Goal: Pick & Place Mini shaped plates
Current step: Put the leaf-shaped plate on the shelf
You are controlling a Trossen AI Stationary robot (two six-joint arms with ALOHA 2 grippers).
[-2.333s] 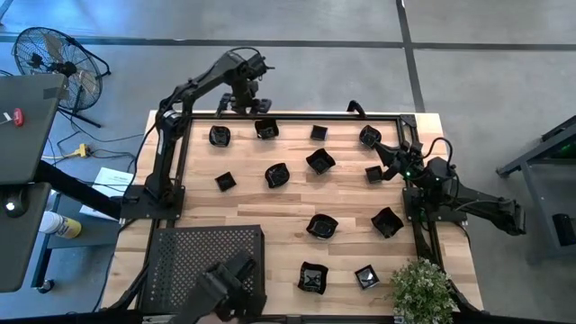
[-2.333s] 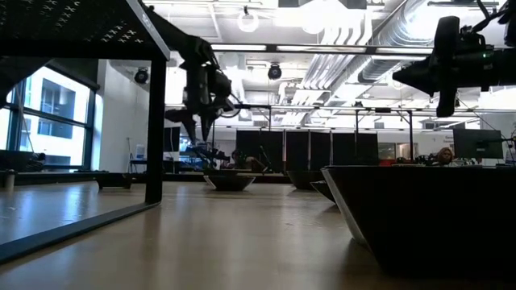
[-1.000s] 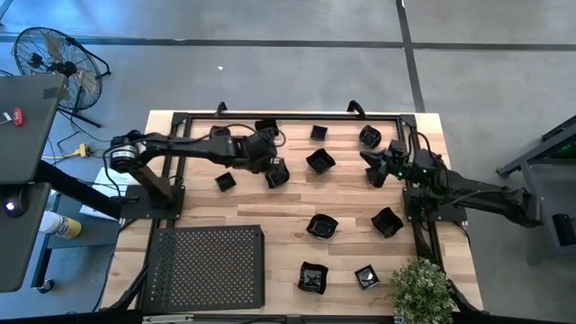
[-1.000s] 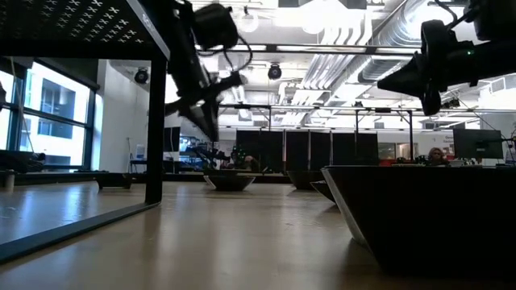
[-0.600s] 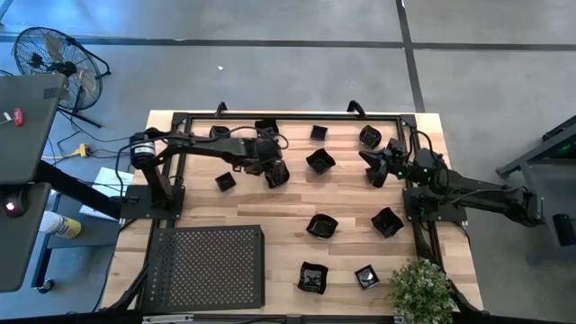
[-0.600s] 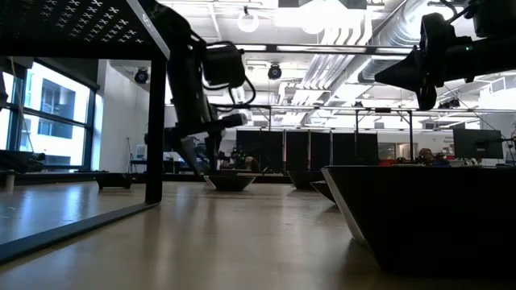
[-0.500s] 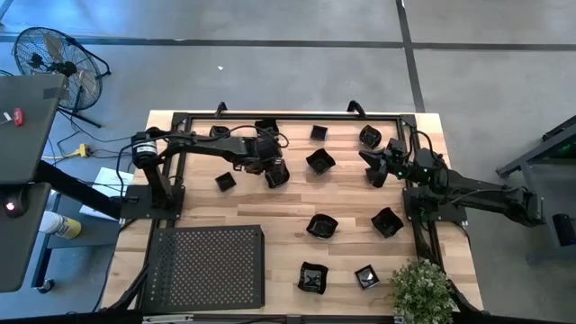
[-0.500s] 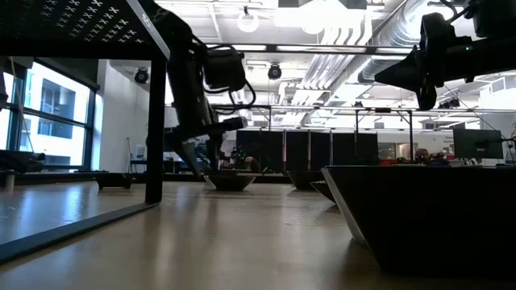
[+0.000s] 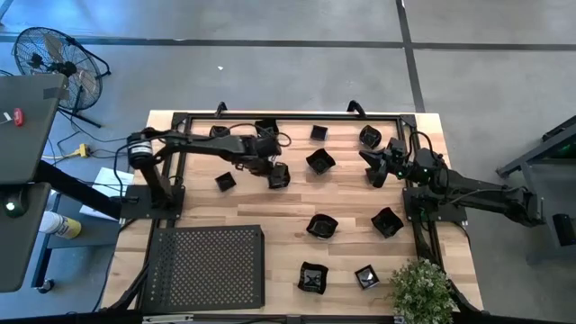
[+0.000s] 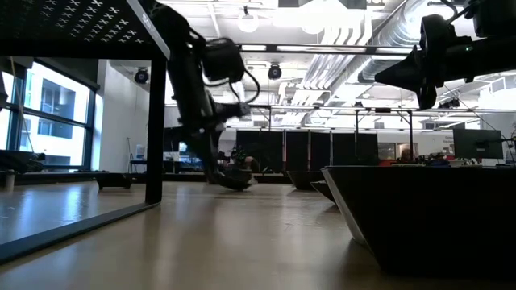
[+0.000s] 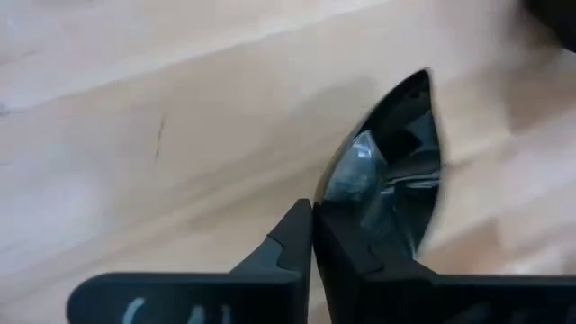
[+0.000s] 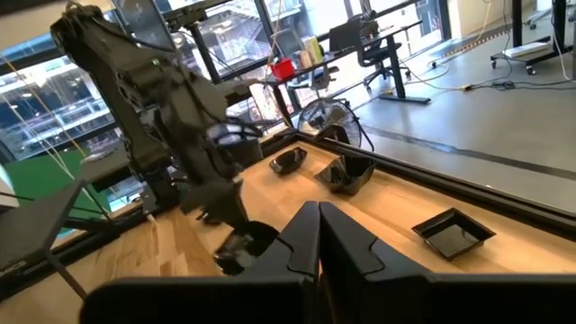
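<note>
The left pincer (image 9: 274, 171) sits upper centre of the light wooden table (image 9: 270, 211), pinching the rim of a small glossy black angular dish (image 9: 279, 176) (image 11: 396, 171); the right pincer (image 9: 371, 167), pressed together, hovers at upper right; the black perforated rectangular tray (image 9: 205, 266) at lower left holds nothing; other black dishes lie scattered apart.

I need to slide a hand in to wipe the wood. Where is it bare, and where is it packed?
Bare wood lies between the perforated tray and the lowest plates, and in the strip above the tray. The far half is crowded: plates scattered there, with the left gripper and the right gripper both over it.
</note>
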